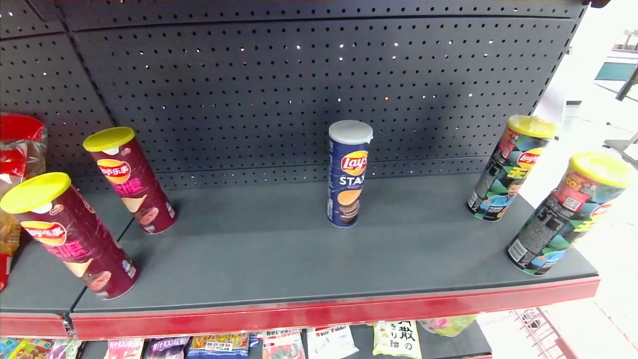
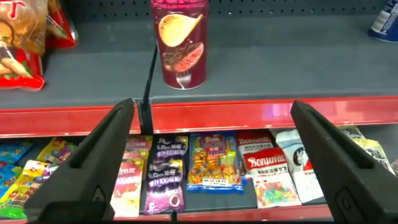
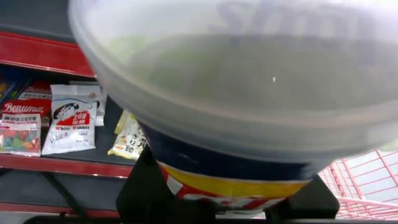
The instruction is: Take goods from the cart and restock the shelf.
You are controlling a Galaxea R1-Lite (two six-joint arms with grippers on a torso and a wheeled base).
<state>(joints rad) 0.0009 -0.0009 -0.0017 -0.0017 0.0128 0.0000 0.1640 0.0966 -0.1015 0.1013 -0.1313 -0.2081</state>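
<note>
In the right wrist view, a crisp canister (image 3: pixel 236 93) sits between the right jaws, which are clamped on its sides. Its translucent lid faces the camera, and its dark blue body, banded yellow and red, runs back between two dark fingers (image 3: pixel 146 193). Beside it shows a corner of the red wire cart (image 3: pixel 367 180); what the cart contains cannot be told.

The left jaws are spread wide and hold nothing. Their fingers (image 2: pixel 99 155) stand in front of the red front edge (image 2: pixel 249 112) of the shelf (image 1: pixel 279 259).

The shelf, backed by a dark perforated panel (image 1: pixel 299 89), carries five standing canisters:
- A front maroon canister (image 1: pixel 70 234) and a rear maroon canister (image 1: pixel 132 182), both yellow-lidded, stand to the robot's left.
- A blue canister with a grey lid (image 1: pixel 348 174) stands at centre, towards the panel.
- Two multicoloured canisters with yellow lids stand to the right, one (image 1: pixel 508 169) farther back and one (image 1: pixel 568 214) near the front corner.

All five stand well apart. Red snack bags (image 1: pixel 20 149) occupy the far left.

The lower shelf (image 2: pixel 74 214) holds a row of flat sweet packets (image 2: pixel 214 162).
</note>
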